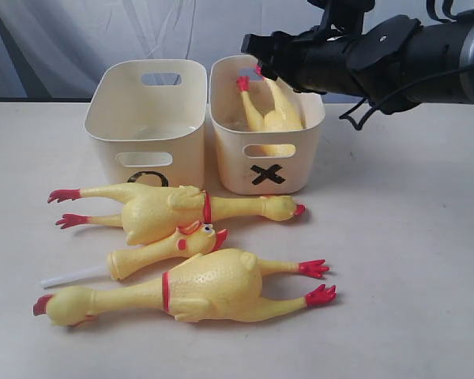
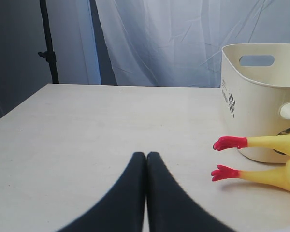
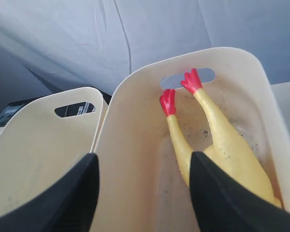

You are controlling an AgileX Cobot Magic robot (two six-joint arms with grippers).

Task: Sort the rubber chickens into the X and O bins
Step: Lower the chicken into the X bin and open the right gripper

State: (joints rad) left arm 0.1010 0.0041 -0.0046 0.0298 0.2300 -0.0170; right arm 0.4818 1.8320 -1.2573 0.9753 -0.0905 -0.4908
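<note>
Right jaws stood apart above the X bin (image 1: 300, 162) (left jaws together); retreating low could snag the 1 chicken (image 1: 278, 117) inside.

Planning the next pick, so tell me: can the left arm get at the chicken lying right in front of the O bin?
Probably yes. The left claw is shut over bare table, and that chicken has its red feet in the open nearby, with nothing between. The claw would have to open first.

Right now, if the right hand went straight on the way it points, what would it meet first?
The right hand would probably meet the inner wall of the X bin, just beside the chicken lying inside; depth is unclear.
</note>
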